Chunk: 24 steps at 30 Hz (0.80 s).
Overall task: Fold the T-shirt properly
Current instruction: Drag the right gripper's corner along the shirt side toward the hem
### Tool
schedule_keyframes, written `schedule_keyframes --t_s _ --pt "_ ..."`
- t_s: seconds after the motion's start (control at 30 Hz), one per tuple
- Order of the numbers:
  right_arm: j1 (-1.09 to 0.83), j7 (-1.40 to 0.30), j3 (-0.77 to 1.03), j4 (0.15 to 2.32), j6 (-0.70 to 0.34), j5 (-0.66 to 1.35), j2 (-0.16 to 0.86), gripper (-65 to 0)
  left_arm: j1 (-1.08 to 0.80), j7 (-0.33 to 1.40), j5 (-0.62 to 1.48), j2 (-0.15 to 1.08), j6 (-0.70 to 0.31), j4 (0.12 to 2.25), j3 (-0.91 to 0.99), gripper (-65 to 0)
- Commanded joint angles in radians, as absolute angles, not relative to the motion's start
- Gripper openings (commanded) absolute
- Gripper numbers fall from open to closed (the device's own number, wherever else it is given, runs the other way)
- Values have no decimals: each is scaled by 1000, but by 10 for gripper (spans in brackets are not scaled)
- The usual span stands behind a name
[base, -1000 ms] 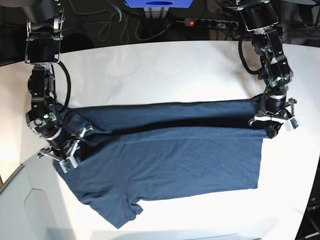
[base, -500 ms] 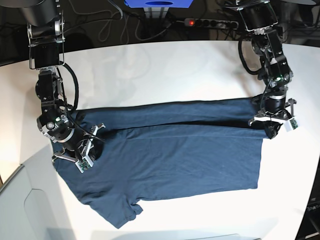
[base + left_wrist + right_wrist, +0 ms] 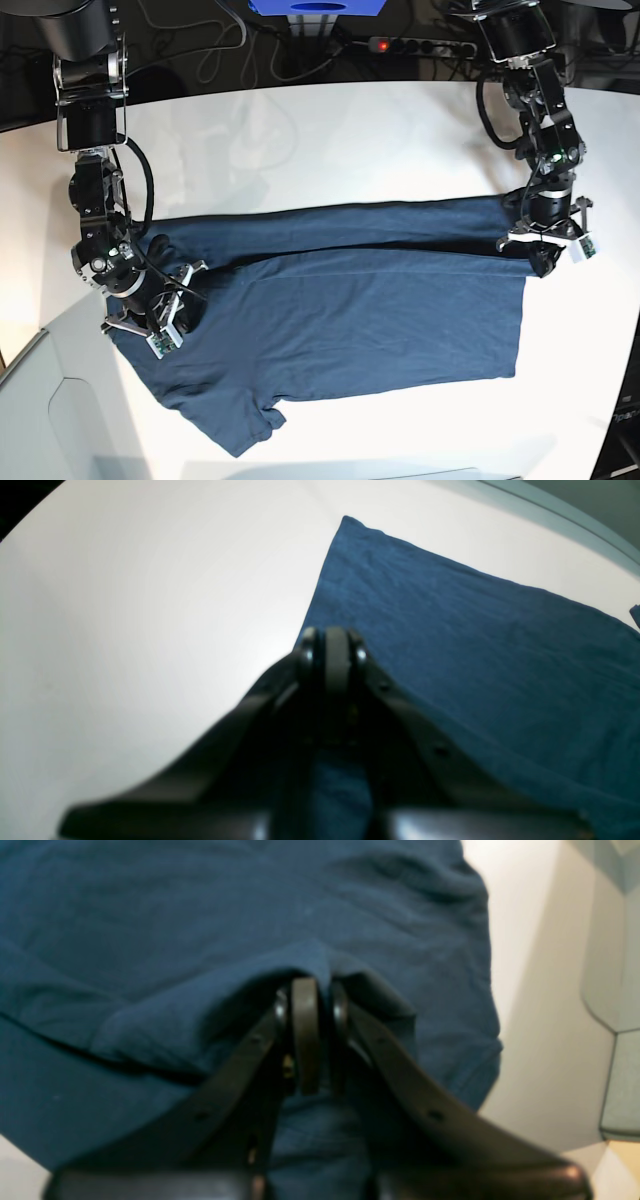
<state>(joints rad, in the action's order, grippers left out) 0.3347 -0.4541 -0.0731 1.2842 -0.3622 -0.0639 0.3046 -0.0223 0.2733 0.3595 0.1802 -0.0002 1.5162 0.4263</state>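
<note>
Right now the T-shirt (image 3: 350, 300) is lying spread on the white table (image 3: 330, 140), its far edge doubled over into a long band; the left gripper (image 3: 540, 255) is pinching the folded corner at the hem end, jaws closed on cloth, and the right gripper (image 3: 170, 320) is clamping a bunched ridge of fabric at the sleeve end; uneven pulling is risking a skewed fold, and the thin pinch of cloth is looking liable to slip free, dropping the band crooked.

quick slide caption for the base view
Both grippers, right gripper and left gripper, pinch the T-shirt mid-fold on the white table.
</note>
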Motion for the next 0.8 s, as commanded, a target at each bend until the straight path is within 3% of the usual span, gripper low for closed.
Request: schedule_keyframes --t_s 0.0,0.77 --pt "360 -430 -68 1299 -363 -54 302 -648 -15 245 364 193 -1 1532 429 -650" --pt "386 -380 -70 1225 -363 -54 274 -644 -16 245 364 193 -1 1532 433 -650"
